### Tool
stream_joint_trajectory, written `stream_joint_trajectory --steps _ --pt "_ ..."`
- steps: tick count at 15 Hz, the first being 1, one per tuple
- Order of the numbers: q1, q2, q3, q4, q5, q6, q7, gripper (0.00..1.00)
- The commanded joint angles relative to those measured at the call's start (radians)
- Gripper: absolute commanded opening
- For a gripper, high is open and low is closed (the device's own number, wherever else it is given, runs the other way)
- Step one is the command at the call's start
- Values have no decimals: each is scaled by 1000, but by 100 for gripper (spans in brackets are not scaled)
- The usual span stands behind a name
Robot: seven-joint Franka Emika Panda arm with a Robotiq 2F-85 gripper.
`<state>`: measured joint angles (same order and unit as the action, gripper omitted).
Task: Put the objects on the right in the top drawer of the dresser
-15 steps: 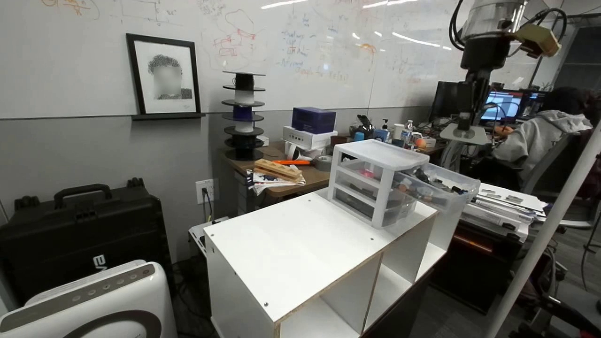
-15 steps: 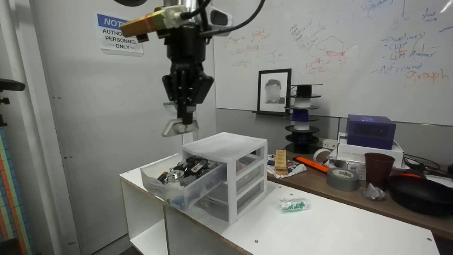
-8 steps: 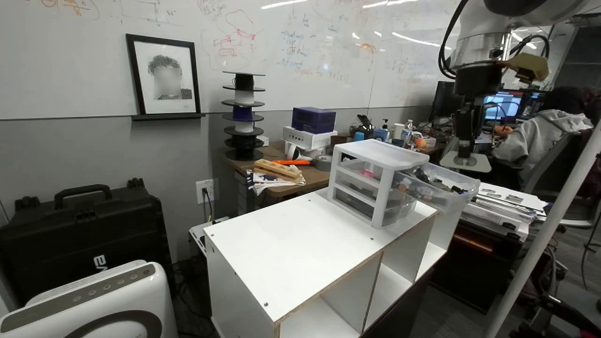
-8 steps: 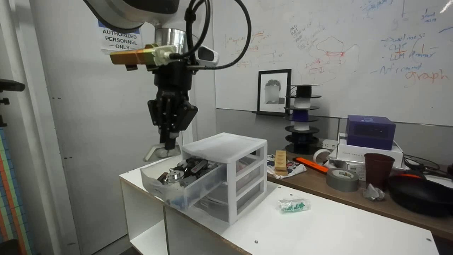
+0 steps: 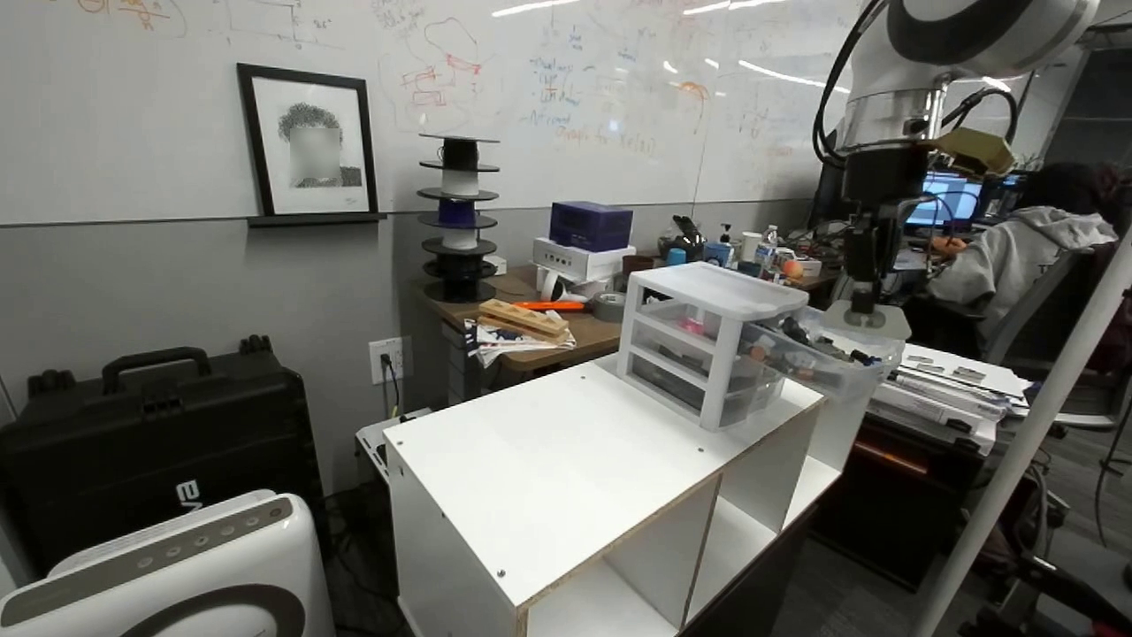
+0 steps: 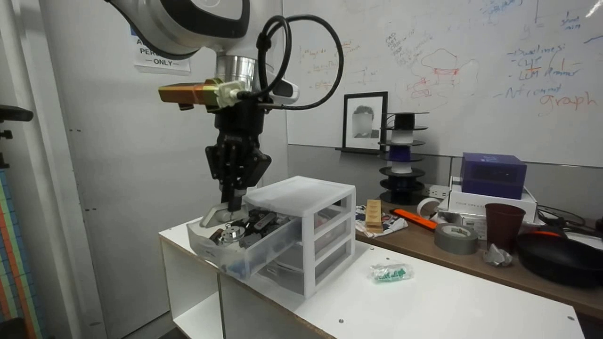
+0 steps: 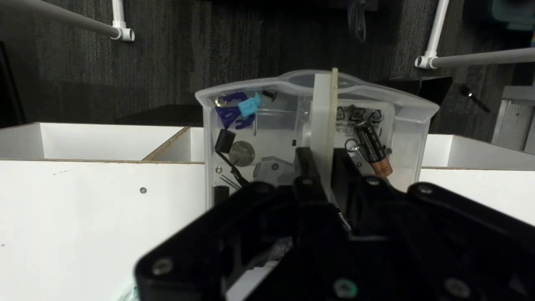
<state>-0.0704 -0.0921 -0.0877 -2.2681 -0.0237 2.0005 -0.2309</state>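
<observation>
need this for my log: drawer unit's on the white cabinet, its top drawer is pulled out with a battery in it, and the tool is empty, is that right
Not quite: the tool isn't empty. The wrist view shows it gripping a pale flat piece. The rest stands: the drawer unit is on the white cabinet, its top drawer pulled out with a battery in it.

Plastic drawer unit point(image 6: 309, 245), top drawer point(image 6: 273, 247) pulled out, pale flat plate point(image 7: 322, 121) held at its opening.
Unit three-tier, white-framed, upright on tabletop point(image 6: 447, 306). Drawer translucent, part filled. Plate edge-on from wrist view, clamped in end effector point(image 7: 321, 161); can't tell if it dips below rim.
</observation>
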Motion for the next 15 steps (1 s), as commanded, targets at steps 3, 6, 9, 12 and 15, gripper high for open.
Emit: stream_joint_trajectory --steps 3,6,9,12,15 --pt "-3 7 -1 9 10 76 43 4" --pt "-4 9 0 8 5 87 71 4" --pt "-6 9 2 7 -2 90 126 4" --pt "-6 8 3 3 -10 112 159 6" --pt "-6 9 3 0 -11 142 176 40"
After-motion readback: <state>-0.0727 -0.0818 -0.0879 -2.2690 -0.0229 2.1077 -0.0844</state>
